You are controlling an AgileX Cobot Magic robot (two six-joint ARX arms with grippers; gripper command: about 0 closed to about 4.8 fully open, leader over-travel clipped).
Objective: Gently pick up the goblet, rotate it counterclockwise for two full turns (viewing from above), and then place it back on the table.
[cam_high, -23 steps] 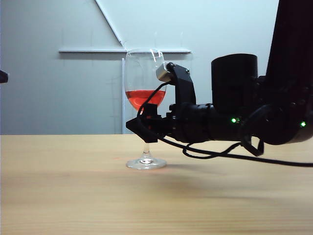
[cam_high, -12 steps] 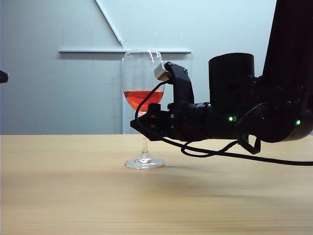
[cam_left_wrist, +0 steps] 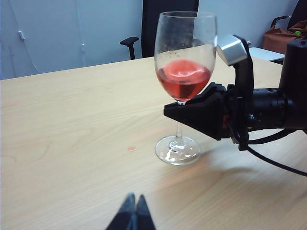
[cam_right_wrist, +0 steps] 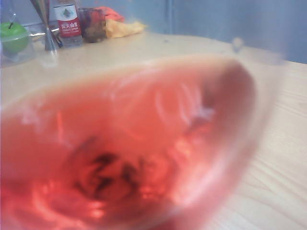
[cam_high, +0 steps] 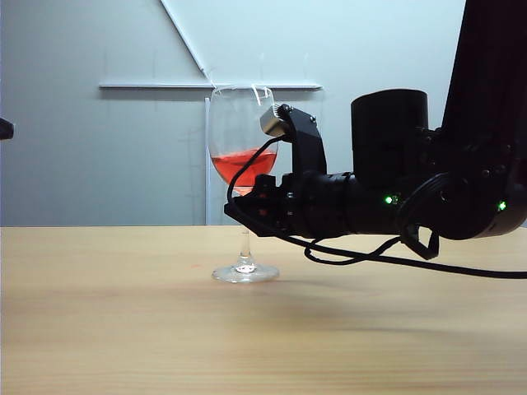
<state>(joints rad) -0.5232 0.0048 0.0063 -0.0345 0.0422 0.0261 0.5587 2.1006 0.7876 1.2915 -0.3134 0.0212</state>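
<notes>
**Right hand closed on goblet stem; goblet foot on bench**

Goblet [cam_high: 243, 156]: stands upright on the bench [cam_high: 123, 329], left of centre in the exterior view. Round foot rests flat on the surface. The bowl holds red liquid to roughly a third of its height; the liquid surface is not level, showing a slight slant and ripple.

Right hand [cam_high: 244, 212]: reaches in level from the right side of the exterior view, at the top of the stem just beneath the bowl. The left wrist view shows its black fingers [cam_left_wrist: 192, 109] drawn narrow against the stem, gripping it. The right wrist view is filled by the red bowl [cam_right_wrist: 129, 153] at very close range, blurred.

Left hand [cam_left_wrist: 133, 215]: well above the bench, well apart from the goblet, holding nothing. Its two tips are pressed together.

Other items: a small reddish spot [cam_left_wrist: 131, 148] lies on the bench near the foot. A black cable [cam_high: 395, 263] hangs beneath the right arm
</notes>
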